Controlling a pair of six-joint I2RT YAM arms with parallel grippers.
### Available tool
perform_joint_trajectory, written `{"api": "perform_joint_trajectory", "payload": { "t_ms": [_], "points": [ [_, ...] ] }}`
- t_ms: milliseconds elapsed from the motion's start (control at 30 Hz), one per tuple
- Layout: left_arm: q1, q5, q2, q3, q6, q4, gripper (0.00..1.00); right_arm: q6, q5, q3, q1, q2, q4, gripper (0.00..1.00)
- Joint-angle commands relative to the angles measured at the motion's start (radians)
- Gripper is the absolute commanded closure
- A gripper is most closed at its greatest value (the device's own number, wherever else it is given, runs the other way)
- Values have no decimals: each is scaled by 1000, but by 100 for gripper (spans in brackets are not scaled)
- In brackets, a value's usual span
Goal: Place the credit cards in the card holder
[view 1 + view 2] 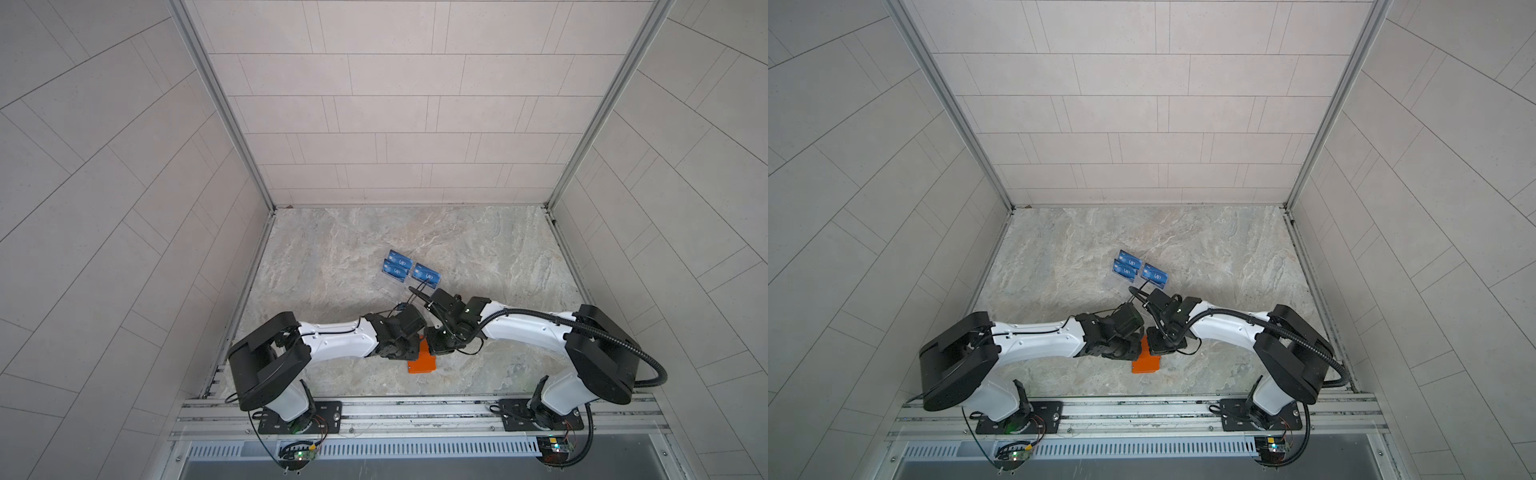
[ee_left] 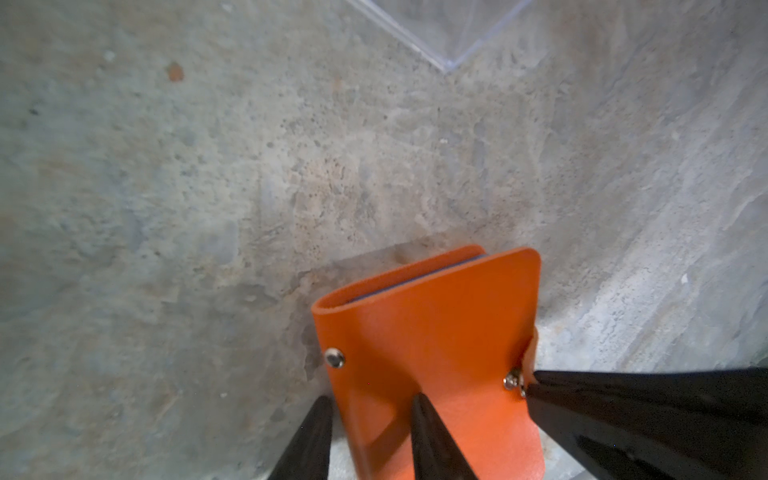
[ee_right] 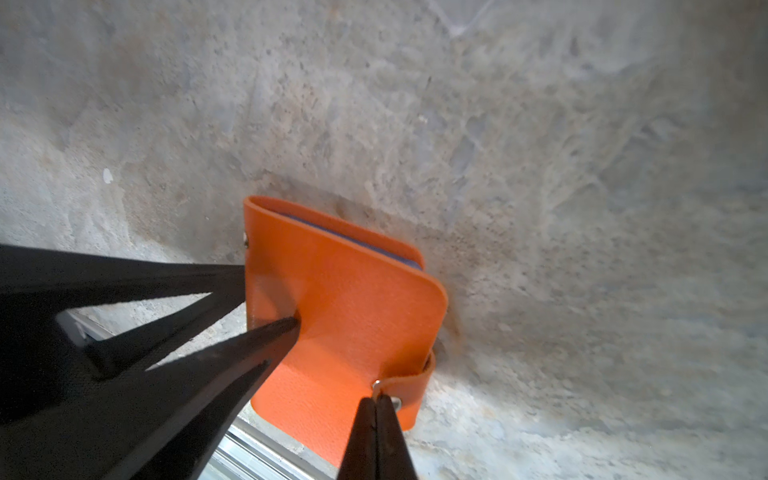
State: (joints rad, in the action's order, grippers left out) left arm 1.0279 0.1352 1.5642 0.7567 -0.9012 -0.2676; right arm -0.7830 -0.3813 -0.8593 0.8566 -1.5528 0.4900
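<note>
The card holder (image 1: 422, 365) lies closed and flat on the marble-patterned worktop (image 1: 332, 249), near the near edge and about midway between left and right. In both top views the two wrists meet right above it and hide its far part. Only its near end (image 1: 1144, 368) shows.

The left gripper (image 2: 372, 398) is narrowly open over the holder. One finger (image 2: 428, 428) presses its tip against the orange cover. The other finger (image 2: 311, 436) stands just off the holder's folded edge, beside a metal rivet (image 2: 334, 358). This gripper encloses nothing.

The right gripper (image 3: 376, 400) has its fingers pressed together. Its tip sits against the snap tab (image 3: 415, 386), which wraps round the holder's open side, right by the metal snap (image 3: 397, 402). In the left wrist view the tab (image 2: 528, 353) rises a little toward that tip. I cannot tell whether the tab is pinched between the fingers or only touched.

A thin bluish edge (image 3: 353, 237) shows between the two covers. It is too narrow to tell whether it is a card or a sleeve.

The credit cards (image 1: 427, 275) in view are three blue ones with white lettering. They stand in clear acrylic racks (image 2: 440, 25) farther back on the worktop, slightly left of centre. Two are stacked one behind the other and the third (image 1: 1154, 274) is just to their right. They are apart from the holder, and neither gripper touches them.
</note>
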Motion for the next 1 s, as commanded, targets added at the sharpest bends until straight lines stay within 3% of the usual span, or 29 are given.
{"api": "perform_joint_trajectory", "payload": {
  "t_ms": [0,600,967],
  "points": [
    [12,24,68,-47,-7,-49,63,10,-1,-3,3,-23,-16,100],
    [12,26,68,-50,-7,-53,64,52,80,-14,26,-94,94,100],
    [12,26,69,-54,-11,-50,64,36,67,7,38,-154,71,100]
  ]
}}
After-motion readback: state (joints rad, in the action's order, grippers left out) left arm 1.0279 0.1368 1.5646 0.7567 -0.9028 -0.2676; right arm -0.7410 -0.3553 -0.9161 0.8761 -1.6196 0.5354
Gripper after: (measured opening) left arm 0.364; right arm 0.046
